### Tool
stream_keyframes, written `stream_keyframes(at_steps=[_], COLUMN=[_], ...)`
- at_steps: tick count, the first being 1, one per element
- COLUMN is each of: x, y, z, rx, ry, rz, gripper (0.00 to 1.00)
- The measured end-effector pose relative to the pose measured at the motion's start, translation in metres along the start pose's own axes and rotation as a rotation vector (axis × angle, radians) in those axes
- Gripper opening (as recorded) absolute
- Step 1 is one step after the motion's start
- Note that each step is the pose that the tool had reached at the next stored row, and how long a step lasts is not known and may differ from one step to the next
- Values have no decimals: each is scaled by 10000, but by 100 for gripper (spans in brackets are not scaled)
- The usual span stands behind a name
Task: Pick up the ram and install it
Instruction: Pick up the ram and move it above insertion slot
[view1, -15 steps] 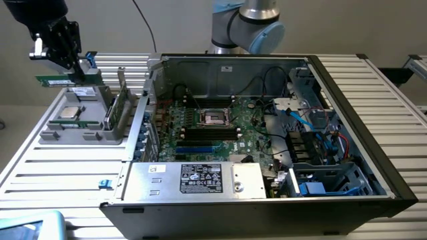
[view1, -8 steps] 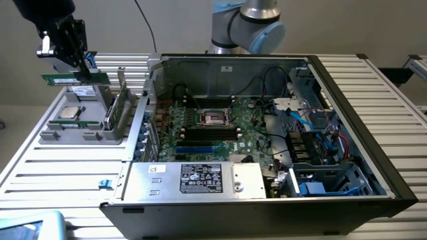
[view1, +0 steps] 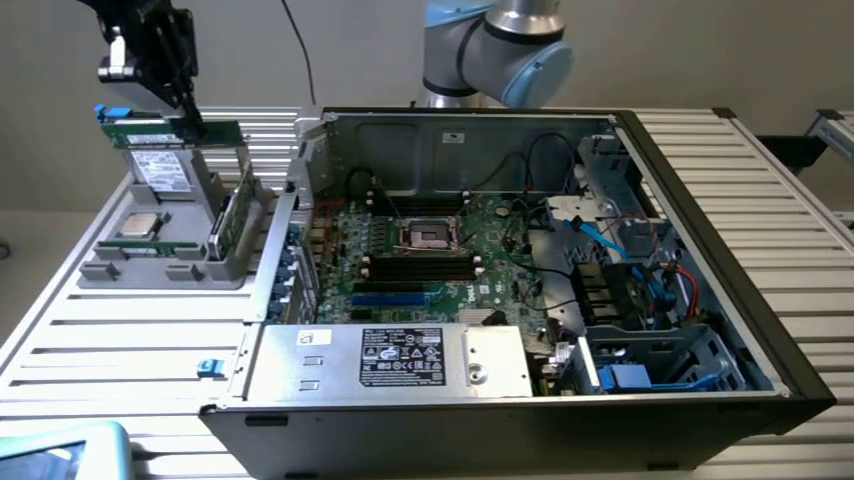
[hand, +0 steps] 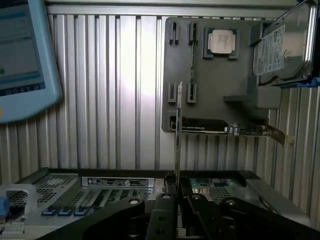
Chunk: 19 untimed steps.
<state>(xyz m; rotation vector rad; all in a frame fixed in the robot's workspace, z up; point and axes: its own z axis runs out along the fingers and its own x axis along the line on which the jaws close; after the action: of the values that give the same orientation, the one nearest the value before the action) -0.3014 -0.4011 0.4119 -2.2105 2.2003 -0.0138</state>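
So the black metal gripper (hand: 176, 195) is clamping its fingers tight on the long, flat green circuit-board ram stick (hand: 178, 135), holding it up edge-on in the air, off to the exterior view's left of the open black computer case (view1: 694, 250). Past that, a matte grey plastic tray (hand: 220, 85) is sitting on the ribbed aluminium table (hand: 125, 75), carrying a square silver processor chip (hand: 220, 41) and a boxy silver drive with a white label (hand: 280, 50).

claw (hand: 177, 196) clamped on ram (hand: 178, 145) edge-on, gray tray (hand: 215, 85) beyond w/ CPU (hand: 221, 41), drive (hand: 280, 50)
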Motion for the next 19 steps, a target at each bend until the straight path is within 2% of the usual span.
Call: stream_keyframes(at_steps=[19], x=[4], y=[-865], z=[3], rx=[-22], ry=[-1], rz=[1], gripper=[14])
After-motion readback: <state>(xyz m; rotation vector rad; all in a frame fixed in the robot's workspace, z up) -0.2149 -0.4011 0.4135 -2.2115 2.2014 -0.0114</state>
